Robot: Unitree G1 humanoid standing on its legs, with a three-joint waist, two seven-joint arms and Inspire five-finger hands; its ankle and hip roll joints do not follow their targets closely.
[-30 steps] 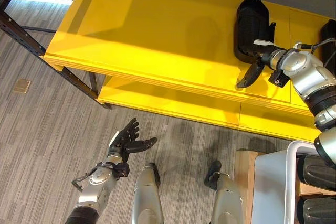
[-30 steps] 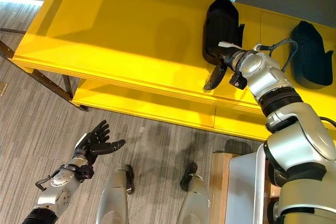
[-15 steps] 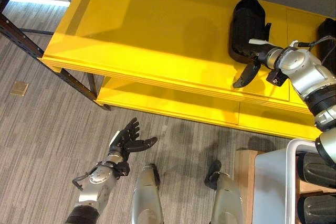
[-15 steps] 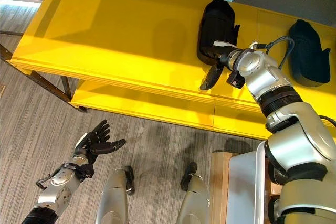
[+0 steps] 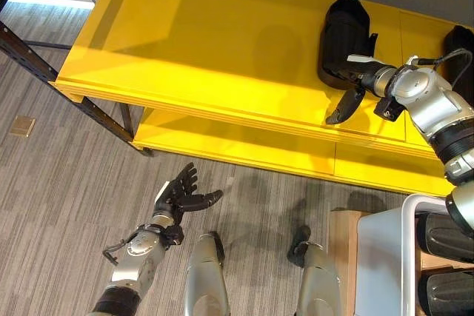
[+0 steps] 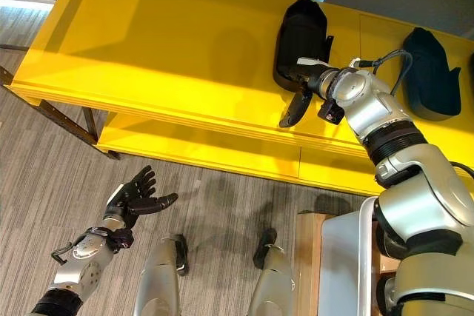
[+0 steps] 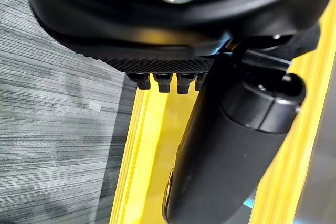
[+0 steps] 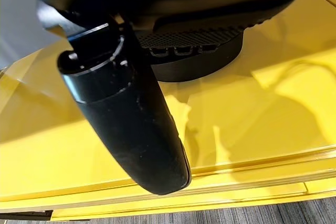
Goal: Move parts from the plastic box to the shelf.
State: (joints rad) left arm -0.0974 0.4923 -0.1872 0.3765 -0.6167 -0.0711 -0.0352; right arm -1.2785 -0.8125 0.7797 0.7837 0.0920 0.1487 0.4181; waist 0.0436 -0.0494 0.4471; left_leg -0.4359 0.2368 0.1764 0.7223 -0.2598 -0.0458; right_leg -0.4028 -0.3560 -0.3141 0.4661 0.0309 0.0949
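A black moulded part (image 5: 342,35) stands on the yellow shelf (image 5: 207,49); its base shows as the black part (image 8: 210,64) in the right wrist view. My right hand (image 5: 364,73) rests its fingers against the part's lower end. Its thumb (image 8: 131,124) sticks out straight over the shelf board, clear of the part, so the hand is open. A second black part (image 6: 429,72) lies further right on the same shelf. At the lower right the white plastic box (image 5: 385,257) holds more black parts (image 5: 444,238). My left hand (image 5: 178,196) hovers high over the floor, open with fingers spread.
The shelf's left half is bare yellow board. A lower yellow shelf board (image 5: 244,149) juts out beneath it. Dark metal frame legs (image 5: 89,105) run down to the grey carpet at the left. A wooden stand (image 5: 342,249) sits beside the box.
The whole picture has shifted slightly. My right hand and the part it touches have edged a little left along the shelf. My left hand has stayed put.
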